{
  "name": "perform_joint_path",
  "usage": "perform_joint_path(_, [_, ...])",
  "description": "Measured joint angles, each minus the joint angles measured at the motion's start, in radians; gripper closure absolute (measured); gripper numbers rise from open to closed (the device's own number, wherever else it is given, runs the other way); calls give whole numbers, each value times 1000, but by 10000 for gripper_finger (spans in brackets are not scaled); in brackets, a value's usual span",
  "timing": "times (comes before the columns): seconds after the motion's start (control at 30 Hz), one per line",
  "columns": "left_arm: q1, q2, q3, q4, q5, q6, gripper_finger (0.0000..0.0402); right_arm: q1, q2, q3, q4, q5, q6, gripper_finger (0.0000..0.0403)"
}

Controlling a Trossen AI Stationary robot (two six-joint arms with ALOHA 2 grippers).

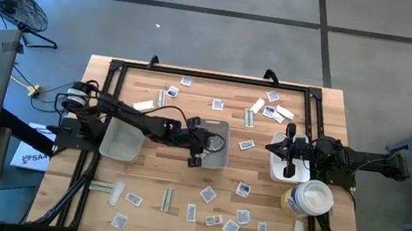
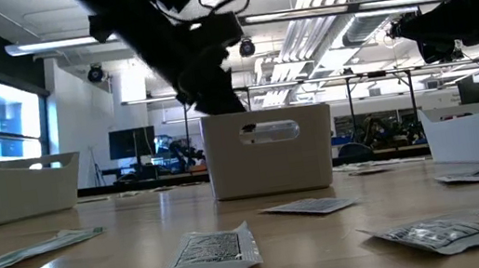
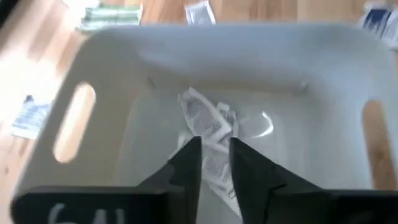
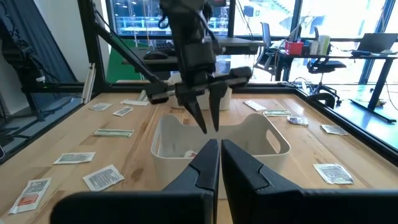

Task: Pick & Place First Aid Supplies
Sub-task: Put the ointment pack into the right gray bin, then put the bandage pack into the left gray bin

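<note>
A grey tray (image 1: 224,126) stands at the table's middle. My left gripper (image 1: 214,143) hangs over it, pointing slantwise down, its fingers open a little (image 3: 214,146). Under them a small pile of square white-grey sachets (image 3: 202,115) lies on the tray's floor; one shows through the gap. In the right wrist view the left gripper's tips (image 4: 208,121) stand about level with the tray's rim (image 4: 261,134). More first aid supplies lie loose on the table (image 1: 207,194), (image 2: 211,251). My right gripper (image 4: 219,149) waits shut at the table's right, holding nothing.
A light grey tray (image 1: 121,140) sits left of the middle one, and a white tray (image 1: 282,173) under the right arm. A round white tub (image 1: 308,199) stands at the near right. Packets are scattered along the far (image 1: 271,108) and near (image 1: 231,226) parts.
</note>
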Motion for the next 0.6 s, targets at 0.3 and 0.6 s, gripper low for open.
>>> perform_joint_path(0.3, [-97, -143, 155, -216, 66, -8, 287, 0, 0, 0, 0, 0, 0, 391])
perform_joint_path(0.6, [-418, -175, 167, -211, 66, -11, 286, 0, 0, 0, 0, 0, 0, 391])
